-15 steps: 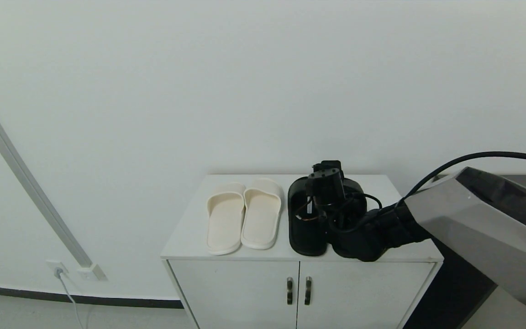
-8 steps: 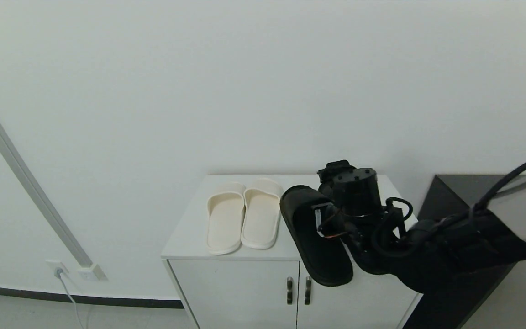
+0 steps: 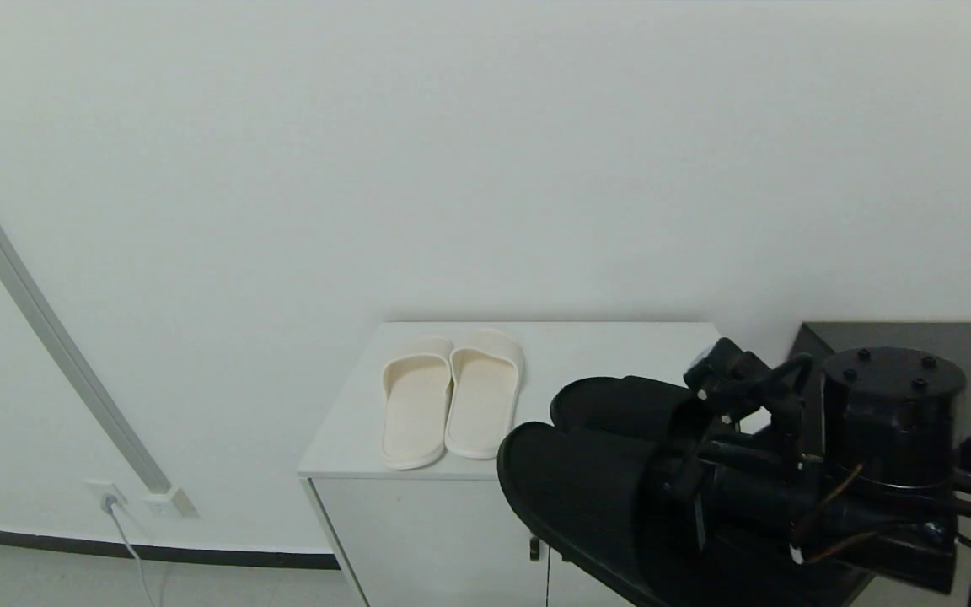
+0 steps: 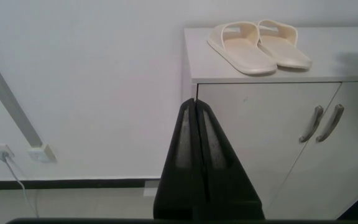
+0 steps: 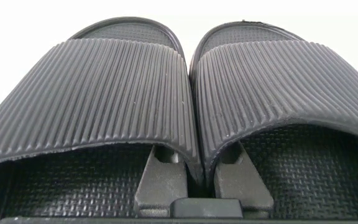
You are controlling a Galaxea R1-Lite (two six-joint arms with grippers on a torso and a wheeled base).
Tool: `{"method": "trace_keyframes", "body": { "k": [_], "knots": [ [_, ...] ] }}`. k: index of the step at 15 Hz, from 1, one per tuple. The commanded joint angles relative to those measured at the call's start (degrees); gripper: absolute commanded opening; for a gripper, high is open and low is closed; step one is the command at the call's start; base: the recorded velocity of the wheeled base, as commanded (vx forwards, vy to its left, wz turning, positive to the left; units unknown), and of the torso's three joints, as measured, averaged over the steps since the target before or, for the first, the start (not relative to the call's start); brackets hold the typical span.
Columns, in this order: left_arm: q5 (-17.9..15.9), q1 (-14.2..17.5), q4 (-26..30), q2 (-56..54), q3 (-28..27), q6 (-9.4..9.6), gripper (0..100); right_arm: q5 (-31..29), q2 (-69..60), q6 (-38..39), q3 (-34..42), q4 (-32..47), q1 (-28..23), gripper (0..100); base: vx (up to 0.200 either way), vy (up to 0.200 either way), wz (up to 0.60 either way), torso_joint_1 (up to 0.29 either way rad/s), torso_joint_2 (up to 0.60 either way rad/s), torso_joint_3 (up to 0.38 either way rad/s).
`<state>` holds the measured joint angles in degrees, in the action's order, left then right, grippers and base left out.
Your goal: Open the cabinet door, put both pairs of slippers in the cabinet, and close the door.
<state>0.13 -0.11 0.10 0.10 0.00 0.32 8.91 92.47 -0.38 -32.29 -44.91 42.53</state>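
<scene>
A pair of black slippers (image 3: 587,489) hangs in the air in front of the cabinet's right half, close to the head camera. My right gripper (image 5: 199,177) is shut on it: one finger (image 5: 160,183) sits under each ribbed strap, pinching the inner sides together. A pair of cream slippers (image 3: 450,396) lies side by side on the left half of the white cabinet top (image 3: 603,346). Both cabinet doors (image 4: 272,124) are closed, their two handles (image 4: 325,122) meeting at the middle. My left gripper (image 4: 195,106) hangs low, left of the cabinet front, shut on nothing.
A grey cable strip (image 3: 30,312) runs slantwise down the wall to a socket with a plugged cable (image 3: 106,499) at the lower left. A dark surface (image 3: 915,333) adjoins the cabinet on the right. The wall stands right behind the cabinet.
My right arm has lifted the black slippers off the cabinet top and drawn them back toward the camera, down and to the right. The cream slippers have not moved.
</scene>
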Motion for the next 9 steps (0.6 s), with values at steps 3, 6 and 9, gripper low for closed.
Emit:
{"method": "trace_keyframes", "body": {
  "k": [3,6,9],
  "knots": [
    [0.04,0.02,-0.01,-0.01,0.0,-0.05,0,1.81,-5.1,-0.59,3.11,1.76,-0.26,0,0.0,0.0,0.0,0.0,0.0,0.0],
    [-0.05,0.02,-0.01,-0.01,0.0,-0.05,0,2.16,-5.1,-0.76,3.64,1.76,-0.26,0,-0.067,0.0,0.0,0.001,0.0,0.001],
    [-0.05,0.02,-0.01,-0.01,0.0,-0.05,0,2.16,-5.1,-0.94,4.08,1.67,-0.26,0,-0.2,0.0,0.0,0.009,0.0,-0.001]
  ]
}}
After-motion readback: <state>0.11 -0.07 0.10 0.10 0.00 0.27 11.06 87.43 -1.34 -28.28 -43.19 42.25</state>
